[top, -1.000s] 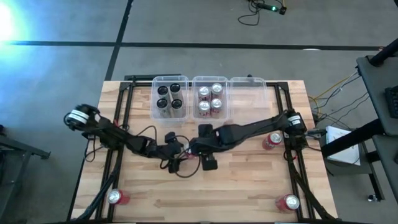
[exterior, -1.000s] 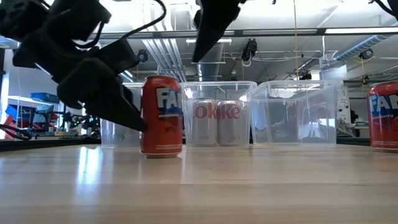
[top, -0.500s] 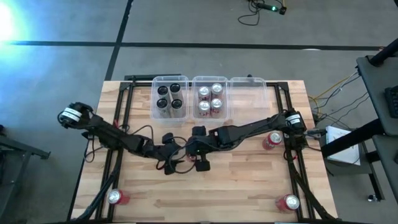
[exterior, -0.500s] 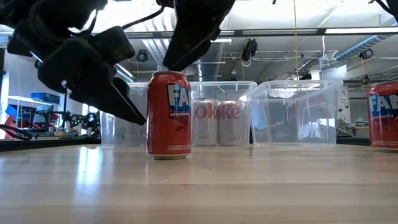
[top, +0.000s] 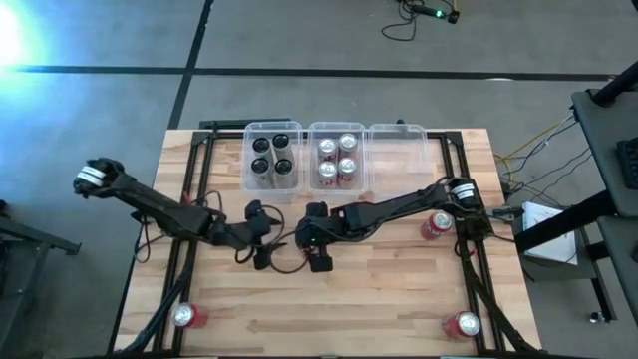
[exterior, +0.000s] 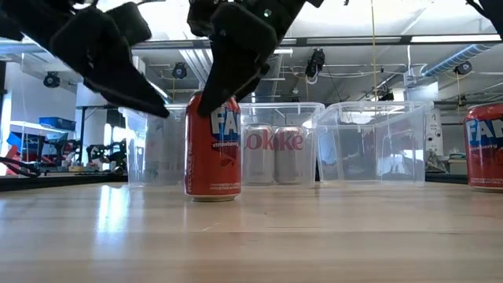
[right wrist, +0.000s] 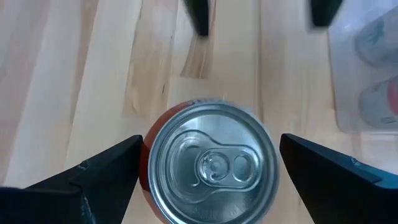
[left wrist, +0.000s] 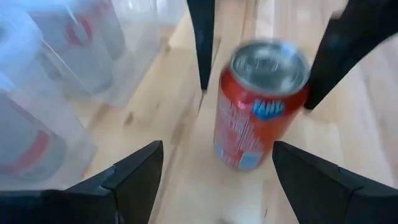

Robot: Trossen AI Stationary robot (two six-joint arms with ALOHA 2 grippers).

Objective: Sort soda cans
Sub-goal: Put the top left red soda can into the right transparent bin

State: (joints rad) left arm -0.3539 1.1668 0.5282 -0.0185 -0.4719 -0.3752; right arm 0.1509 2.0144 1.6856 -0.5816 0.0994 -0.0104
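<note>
I find my right gripper (right wrist: 211,165) directly over an upright red Fanta can (right wrist: 210,163) at mid-table, fingers spread wide to either side and not yet touching it. The risk I flag: a finger descending off-centre strikes the rim and topples the can. My left gripper (left wrist: 214,171) sits just beside the can, released and empty, fingers apart; I judge it close enough to foul the right arm. Beyond stand three clear bins: black cans (top: 271,158) in the left bin, silver cans (top: 337,160) in the middle bin, and the right bin (top: 399,135) empty. Three more red cans (top: 436,225) stand well apart towards the table's edges.
</note>
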